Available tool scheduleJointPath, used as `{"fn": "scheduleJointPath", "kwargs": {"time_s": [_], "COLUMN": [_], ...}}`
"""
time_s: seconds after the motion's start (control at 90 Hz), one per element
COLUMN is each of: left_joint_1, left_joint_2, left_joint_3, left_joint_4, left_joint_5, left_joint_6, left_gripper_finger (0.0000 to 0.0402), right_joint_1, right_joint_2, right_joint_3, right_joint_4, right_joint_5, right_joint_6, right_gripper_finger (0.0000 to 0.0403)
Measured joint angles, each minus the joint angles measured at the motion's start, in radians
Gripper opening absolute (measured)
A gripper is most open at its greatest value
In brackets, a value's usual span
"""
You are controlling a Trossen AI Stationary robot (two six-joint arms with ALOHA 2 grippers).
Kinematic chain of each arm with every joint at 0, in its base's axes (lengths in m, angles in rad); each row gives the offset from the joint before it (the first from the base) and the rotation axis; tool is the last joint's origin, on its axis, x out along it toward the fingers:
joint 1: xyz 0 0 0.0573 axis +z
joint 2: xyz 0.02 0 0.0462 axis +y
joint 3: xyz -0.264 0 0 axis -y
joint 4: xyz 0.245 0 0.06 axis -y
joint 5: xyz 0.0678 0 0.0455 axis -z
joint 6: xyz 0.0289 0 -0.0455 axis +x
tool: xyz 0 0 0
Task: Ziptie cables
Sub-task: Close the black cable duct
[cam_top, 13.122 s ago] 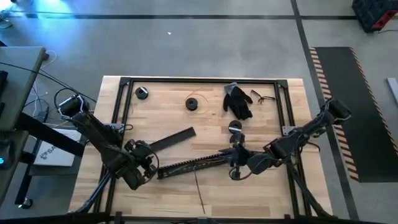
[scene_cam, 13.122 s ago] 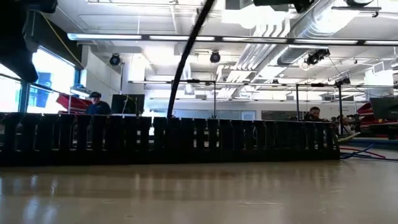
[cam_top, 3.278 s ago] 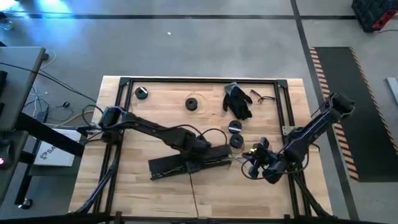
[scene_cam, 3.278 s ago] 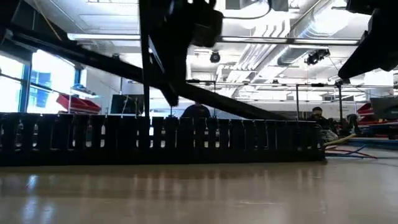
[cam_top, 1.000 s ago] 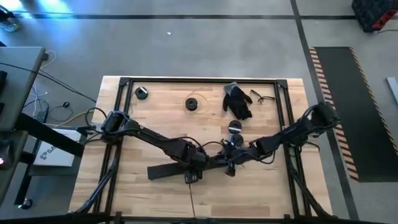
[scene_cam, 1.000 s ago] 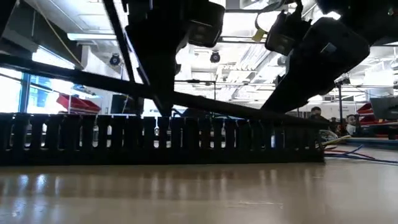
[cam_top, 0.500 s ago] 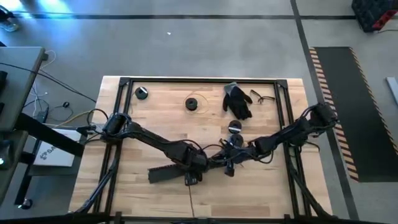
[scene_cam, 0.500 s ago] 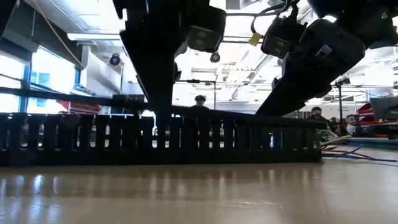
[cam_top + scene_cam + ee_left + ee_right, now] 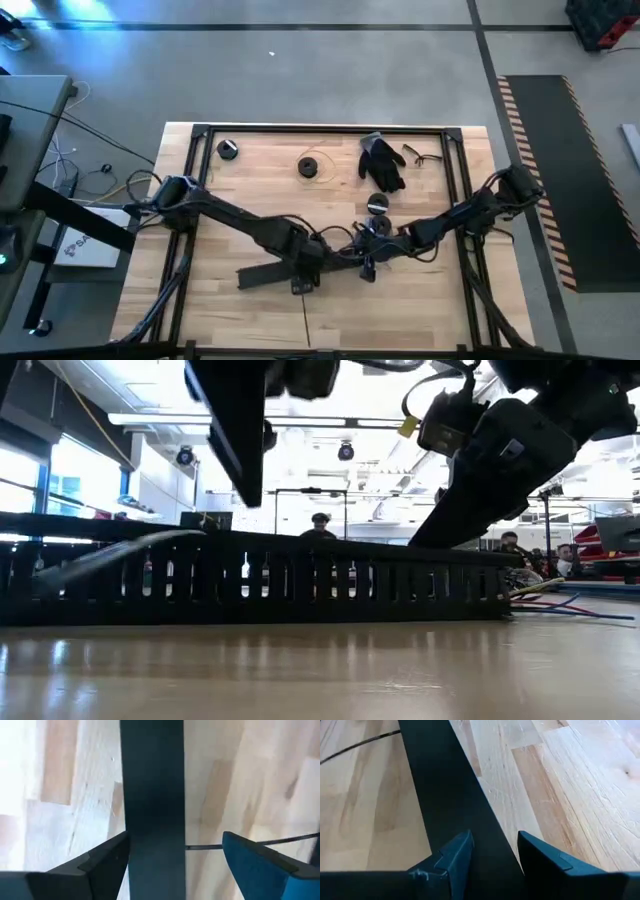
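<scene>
Since half a second ago, your left gripper (image 9: 300,272) has lifted: in the low view its dark body no longer reaches down to the black duct (image 9: 270,588). A flat black strip (image 9: 110,556) now shows tilted at the duct's left end.

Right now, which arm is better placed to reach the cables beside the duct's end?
Probably the right. In the low view the cables lie past the end of the black duct, and the right gripper is nearer that end than the left gripper.
</scene>
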State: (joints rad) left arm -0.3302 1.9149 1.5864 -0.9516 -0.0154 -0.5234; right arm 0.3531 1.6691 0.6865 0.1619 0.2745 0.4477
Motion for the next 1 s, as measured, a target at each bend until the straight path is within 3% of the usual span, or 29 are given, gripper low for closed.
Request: {"fn": "scheduleJointPath", "kwargs": {"time_s": [0.233, 0.511, 0.7, 1.0], "left_joint_1": [-0.057, -0.145, -0.179, -0.185], "left_joint_2": [-0.037, -0.037, -0.044, -0.093], "left_joint_3": [-0.013, -0.182, -0.263, -0.263], "left_joint_4": [-0.010, 0.027, 0.119, 0.065], "left_joint_5": [-0.079, -0.131, -0.146, -0.132], "left_joint_6": [-0.065, -0.259, -0.309, -0.305], "left_gripper_finger": [0.0273, 0.0168, 0.0109, 0.0092], "right_joint_1": [0.000, 0.000, 0.000, 0.000], "right_joint_2": [0.000, 0.000, 0.001, 0.001], "right_joint_3": [0.000, 0.000, -0.002, -0.002], "right_joint_4": [-0.001, -0.001, 0.004, 0.007], "right_joint_5": [-0.001, -0.002, -0.002, -0.001], "right_joint_6": [0.000, 0.000, 0.005, 0.019], "right_gripper_finger": [0.0149, 0.0149, 0.0149, 0.0149]}}
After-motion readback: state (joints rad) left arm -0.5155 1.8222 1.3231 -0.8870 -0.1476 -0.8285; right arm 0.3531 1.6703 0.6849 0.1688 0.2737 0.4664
